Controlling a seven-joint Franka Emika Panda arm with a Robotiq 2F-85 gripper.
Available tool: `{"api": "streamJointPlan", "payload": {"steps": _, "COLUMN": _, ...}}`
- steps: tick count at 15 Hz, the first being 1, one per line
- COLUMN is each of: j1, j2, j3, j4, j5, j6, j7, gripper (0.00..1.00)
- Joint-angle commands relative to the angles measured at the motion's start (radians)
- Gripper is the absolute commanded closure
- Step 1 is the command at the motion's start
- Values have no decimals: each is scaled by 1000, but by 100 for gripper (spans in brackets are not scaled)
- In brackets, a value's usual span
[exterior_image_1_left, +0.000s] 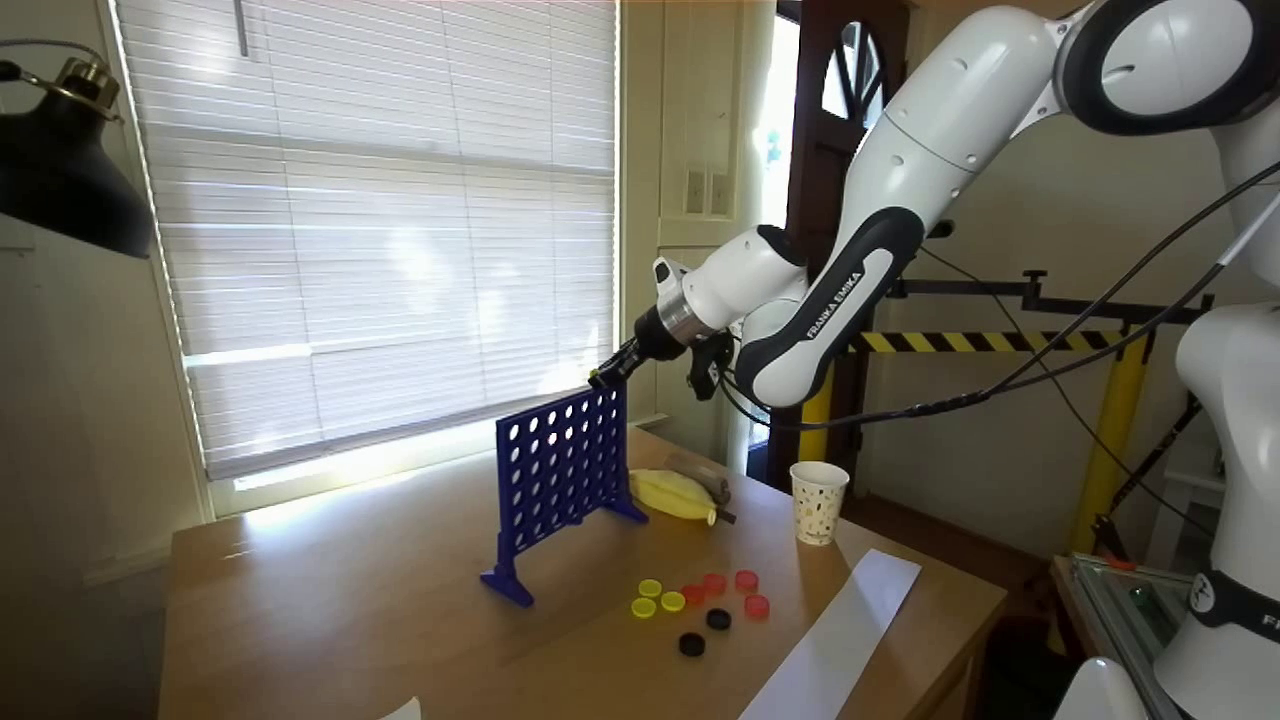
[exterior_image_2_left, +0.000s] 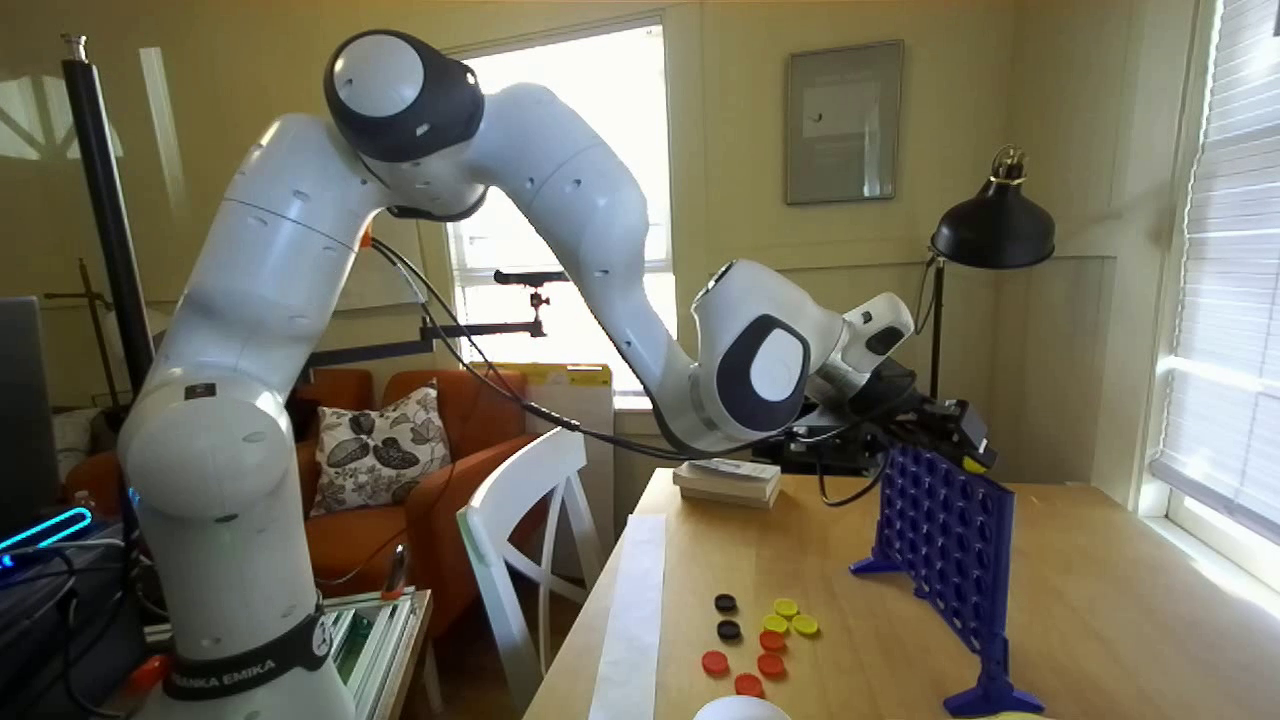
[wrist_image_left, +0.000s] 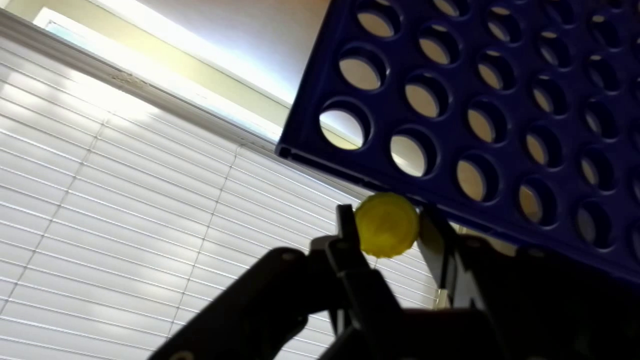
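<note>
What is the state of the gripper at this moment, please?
Gripper: closed, holding a yellow disc between its jaws.

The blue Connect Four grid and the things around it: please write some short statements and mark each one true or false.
1. The end effector grips a yellow disc near the top edge of the blue Connect Four grid. True.
2. The grid lies flat. False: it stands upright.
3. Black discs, red discs and loose yellow discs lie on the table. True.
4. Black discs outnumber red ones. False: two are black, four red.
5. The patterned paper cup stands upright. True.
</note>
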Motion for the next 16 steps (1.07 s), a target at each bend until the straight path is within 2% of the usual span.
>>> {"api": "streamJointPlan", "payload": {"steps": 1, "j1": 17, "j2": 29, "j3": -18, "j4": -28, "j5": 24, "j6": 17, "j7": 3, "gripper": 90}}
{"api": "streamJointPlan", "payload": {"steps": 16, "j1": 41, "j2": 31, "j3": -50, "j4": -49, "j5": 38, "j6": 58, "j7": 1, "gripper": 90}}
